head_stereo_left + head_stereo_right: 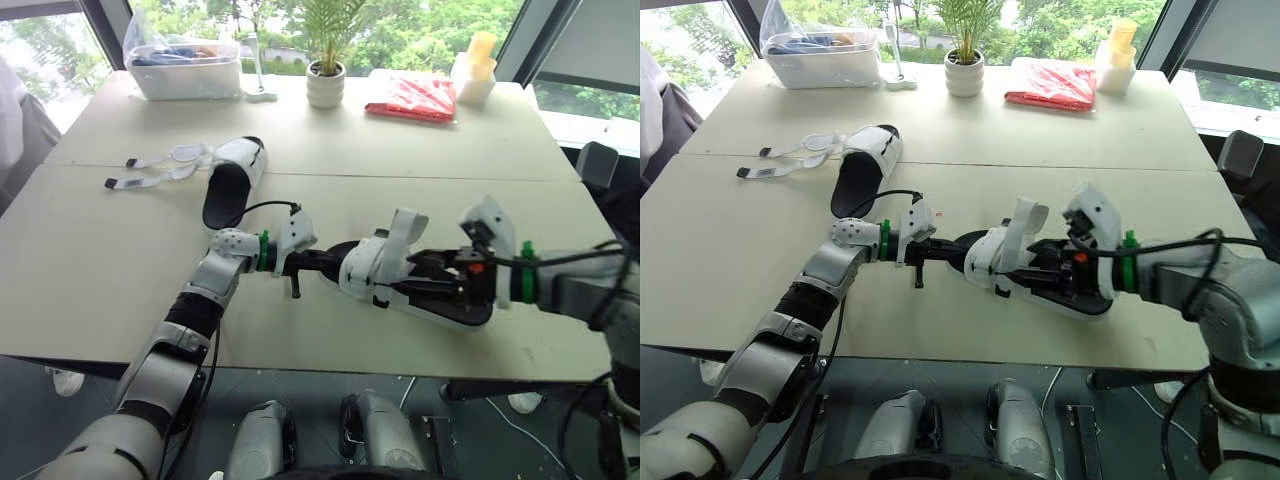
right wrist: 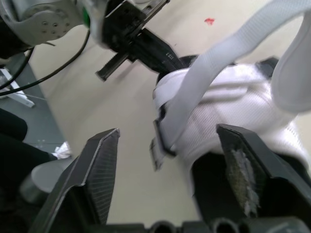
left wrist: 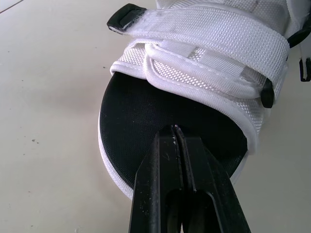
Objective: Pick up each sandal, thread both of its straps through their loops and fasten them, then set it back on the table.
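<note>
A white sandal (image 1: 372,268) with a black footbed lies near the table's front edge, toe toward my left arm. My left gripper (image 1: 333,262) is shut, and its fingertips (image 3: 176,141) rest on the footbed at the toe. The toe strap (image 3: 214,34) lies flat across the upper. A second strap (image 1: 406,232) stands up loose. My right gripper (image 2: 167,133) is open over the heel half, one finger over the footbed and the other out past the sandal's edge. The other sandal (image 1: 234,176) lies at the far left with its loose straps (image 1: 152,172) spread on the table.
A clear plastic box (image 1: 185,66), a potted plant (image 1: 326,82), a red packet (image 1: 411,99) and a pale container (image 1: 475,76) line the far edge. A chair (image 1: 597,162) stands at the right. The table (image 1: 90,270) is bare at the right.
</note>
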`<state>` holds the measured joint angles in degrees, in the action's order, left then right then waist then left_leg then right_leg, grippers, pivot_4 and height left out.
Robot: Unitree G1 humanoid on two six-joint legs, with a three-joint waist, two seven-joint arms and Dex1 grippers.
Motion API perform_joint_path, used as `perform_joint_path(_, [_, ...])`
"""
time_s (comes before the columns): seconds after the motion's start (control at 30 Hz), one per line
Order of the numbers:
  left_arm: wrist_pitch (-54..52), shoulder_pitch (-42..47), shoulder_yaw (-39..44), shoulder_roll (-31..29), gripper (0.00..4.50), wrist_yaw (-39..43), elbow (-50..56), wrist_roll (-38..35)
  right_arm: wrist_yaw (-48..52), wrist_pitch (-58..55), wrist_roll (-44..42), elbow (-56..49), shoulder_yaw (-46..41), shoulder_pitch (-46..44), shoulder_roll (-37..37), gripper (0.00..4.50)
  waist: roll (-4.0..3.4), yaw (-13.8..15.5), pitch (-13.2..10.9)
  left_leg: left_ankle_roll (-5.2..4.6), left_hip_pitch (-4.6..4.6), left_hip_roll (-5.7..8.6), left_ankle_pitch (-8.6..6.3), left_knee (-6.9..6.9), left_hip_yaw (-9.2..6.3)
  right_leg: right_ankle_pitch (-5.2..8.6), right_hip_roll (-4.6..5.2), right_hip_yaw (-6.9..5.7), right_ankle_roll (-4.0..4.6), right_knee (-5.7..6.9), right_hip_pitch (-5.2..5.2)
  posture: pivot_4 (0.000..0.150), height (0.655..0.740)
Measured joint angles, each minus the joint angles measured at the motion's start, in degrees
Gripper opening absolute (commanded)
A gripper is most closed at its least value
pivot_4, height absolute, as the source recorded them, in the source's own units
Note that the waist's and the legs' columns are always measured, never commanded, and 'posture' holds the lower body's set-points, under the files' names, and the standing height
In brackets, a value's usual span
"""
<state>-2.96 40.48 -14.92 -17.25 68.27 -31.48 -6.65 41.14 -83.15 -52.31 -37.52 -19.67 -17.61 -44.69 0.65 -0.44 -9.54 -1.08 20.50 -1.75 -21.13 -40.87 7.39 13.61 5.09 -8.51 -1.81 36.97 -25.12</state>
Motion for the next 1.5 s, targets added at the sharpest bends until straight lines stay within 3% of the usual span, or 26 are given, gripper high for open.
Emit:
perform_joint_path(0.07, [0.05,0.05,0.0,0.02,0.0,0.08,-0.12,0.01,-2.41,-3.67,-4.59,-3.53,-4.34,4.65,3.64,3.47,0.0,0.01,0.0,0.0,0.0,0.0,-0.01,0.01,-0.02,0.0,0.01,0.0,0.0,0.0,0.01,0.15,0.7288])
perform_joint_path(0.2, [0.23,0.21,0.06,0.04,0.0,0.21,-0.62,0.04,-9.74,-5.74,-6.62,-5.82,-5.07,10.93,12.43,3.47,-0.03,-0.13,0.02,0.0,-0.01,0.03,-0.01,0.01,-0.01,0.0,0.03,0.02,0.0,0.02,0.01,0.15,0.7288])
perform_joint_path(0.53, [0.67,0.82,0.04,0.58,0.0,0.38,-1.69,0.36,-24.26,-4.01,-2.58,4.69,-2.78,6.65,27.34,3.47,-0.03,-0.15,0.03,-0.01,0.0,0.09,0.0,-0.03,0.01,0.0,0.01,0.02,0.0,0.07,0.01,0.15,0.7288])
perform_joint_path(0.63, [0.88,0.84,0.05,0.59,0.0,0.42,-1.79,0.36,-26.55,-4.03,-2.73,5.3,-3.23,5.6,28.97,2.62,-0.04,-0.18,0.03,-0.01,0.0,0.08,0.0,-0.01,0.01,0.0,0.01,0.02,-0.01,0.07,0.0,0.15,0.7288])
perform_joint_path(0.77, [1.11,0.86,0.1,0.58,0.0,0.45,-2.11,0.36,-28.9,-3.39,-2.75,6.12,-3.76,4.9,31.06,0.63,-0.04,-0.2,0.03,-0.01,0.0,0.08,0.0,-0.01,0.02,0.0,0.01,0.02,-0.01,0.07,0.01,0.15,0.7288])
perform_joint_path(0.8, [1.13,0.9,0.1,0.61,0.0,0.45,-2.12,0.36,-29.14,-3.19,-2.81,6.34,-3.81,4.79,31.06,0.14,-0.04,-0.2,0.03,-0.01,0.0,0.08,0.0,-0.01,0.01,0.0,0.0,0.02,-0.01,0.08,0.01,0.15,0.7288])
perform_joint_path(0.83, [1.15,0.9,0.1,0.63,0.0,0.46,-2.13,0.35,-29.27,-3.05,-2.8,6.4,-3.83,4.82,30.91,0.06,-0.04,-0.2,0.03,-0.01,0.01,0.08,0.0,-0.01,0.02,0.0,0.0,0.02,-0.01,0.07,0.0,0.15,0.7288])
perform_joint_path(1.07, [1.15,0.98,0.06,1.15,0.0,0.41,-2.16,0.36,-26.3,-2.56,-4.78,5.69,-2.6,8.15,25.52,0.06,-0.04,-0.04,0.03,-0.05,0.04,0.09,-0.02,0.0,0.0,0.0,0.0,0.01,-0.01,0.03,0.0,0.15,0.7288])
perform_joint_path(1.23, [1.12,1.1,0.04,1.3,0.0,0.42,-2.31,0.44,-19.84,1.51,-4.74,-0.87,1.89,20.58,15.69,0.06,-0.03,0.01,0.03,-0.11,0.04,0.09,-0.06,0.04,-0.01,0.02,-0.02,0.02,-0.04,-0.04,0.02,0.15,0.7288])
perform_joint_path(1.5, [1.17,1.37,0.02,1.71,0.0,0.36,-2.71,0.78,-16.03,9.7,-5.52,-9.11,3.47,32.83,11.72,0.06,-0.02,0.07,0.03,-0.12,-0.02,0.08,-0.07,0.02,-0.03,0.03,-0.01,0.04,-0.07,-0.04,0.07,0.15,0.7288])
